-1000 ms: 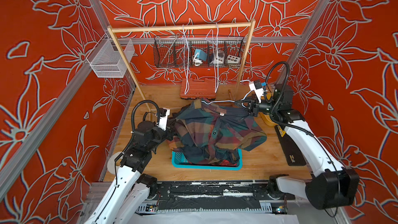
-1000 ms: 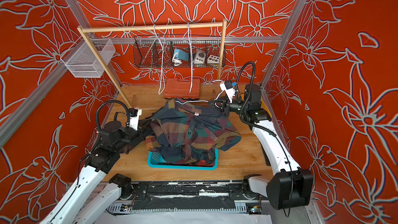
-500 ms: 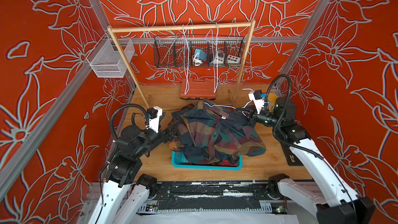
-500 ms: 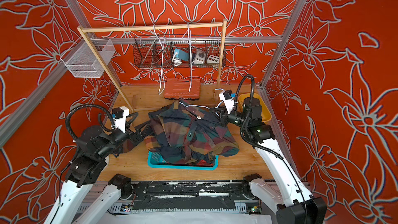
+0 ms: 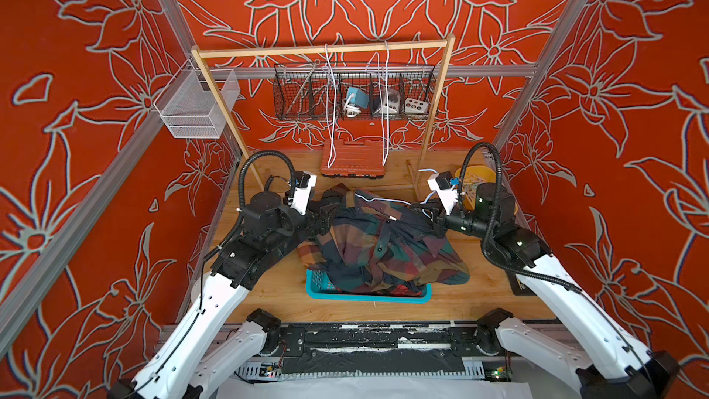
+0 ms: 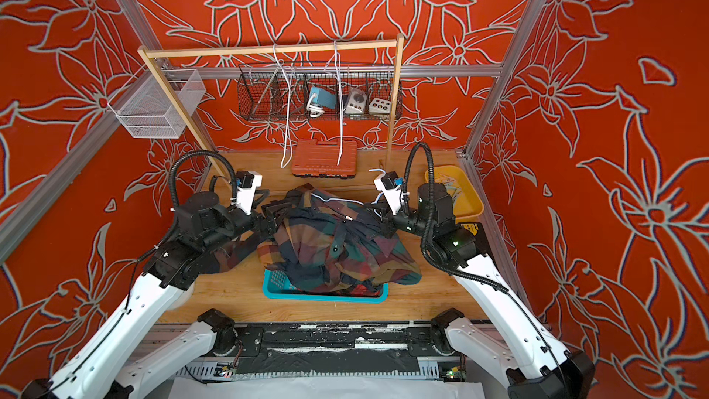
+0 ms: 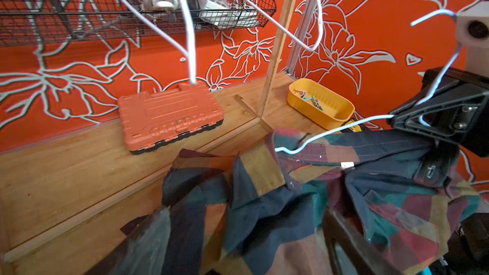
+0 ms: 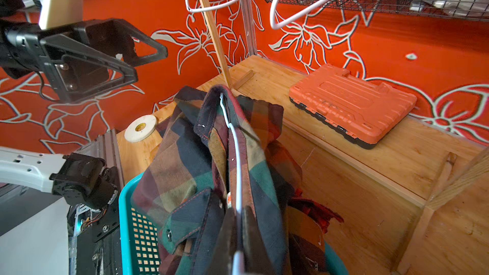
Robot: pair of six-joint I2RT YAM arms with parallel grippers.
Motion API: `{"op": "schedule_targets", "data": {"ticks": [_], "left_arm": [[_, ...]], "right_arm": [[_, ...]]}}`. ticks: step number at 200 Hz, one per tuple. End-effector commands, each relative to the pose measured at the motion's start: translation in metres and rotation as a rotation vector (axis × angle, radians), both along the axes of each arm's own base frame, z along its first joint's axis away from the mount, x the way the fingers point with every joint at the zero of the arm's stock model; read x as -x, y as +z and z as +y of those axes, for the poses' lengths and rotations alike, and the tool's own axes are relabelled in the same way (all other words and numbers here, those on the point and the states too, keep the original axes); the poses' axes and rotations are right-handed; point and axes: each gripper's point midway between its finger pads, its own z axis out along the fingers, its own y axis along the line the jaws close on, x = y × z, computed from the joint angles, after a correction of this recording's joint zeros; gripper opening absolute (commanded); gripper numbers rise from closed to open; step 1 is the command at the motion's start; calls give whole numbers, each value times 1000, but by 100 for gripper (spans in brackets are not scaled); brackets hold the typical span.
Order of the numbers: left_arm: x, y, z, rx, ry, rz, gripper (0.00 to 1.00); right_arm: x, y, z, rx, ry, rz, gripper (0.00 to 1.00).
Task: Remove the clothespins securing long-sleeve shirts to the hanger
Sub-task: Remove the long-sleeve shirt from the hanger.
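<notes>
Left wrist view alone shows clothespins [image 7: 312,100], in the yellow bin [image 7: 317,115]. Right wrist view: right claw [image 8: 239,215] pinched on hanger [image 8: 232,133] wire; shirts [image 8: 185,160] drape from it into basket [image 8: 124,220]. Left claw [image 8: 148,66] spread, empty, just beside shirts.

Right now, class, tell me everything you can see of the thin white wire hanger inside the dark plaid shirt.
The thin white wire hanger is slim bent wire with a smooth white coating. It lies tilted, off the wooden rail, threaded along the collar of the top dark plaid shirt, which is heaped over the teal plastic basket. The shut right gripper pinches the wire where it leaves the collar, and its hook curls up beside that gripper. Cloth hides the rest.
</notes>
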Motion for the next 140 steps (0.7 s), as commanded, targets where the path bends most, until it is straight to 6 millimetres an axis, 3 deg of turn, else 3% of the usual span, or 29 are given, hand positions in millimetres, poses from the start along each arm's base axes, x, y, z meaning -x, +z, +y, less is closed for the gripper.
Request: {"op": "schedule_targets", "data": {"ticks": [1, 40, 45, 121, 140], "left_arm": [[-7, 19, -11, -25, 9, -54, 86], [-17, 11, -29, -100, 37, -30, 85], [-24, 0, -34, -120, 40, -6, 85], [-46, -20, -44, -195, 80, 32, 84], [-49, -22, -43, -210, 89, 34, 79]], "right_arm": [[4, 12, -3, 26, -24, -55, 0], [6, 14, -4, 53, -53, -78, 0], [8, 14, -4, 54, -48, -79, 0], [26, 29, 1, 49, -9, -121, 0], [29, 30, 3, 51, 1, -125, 0]]}}
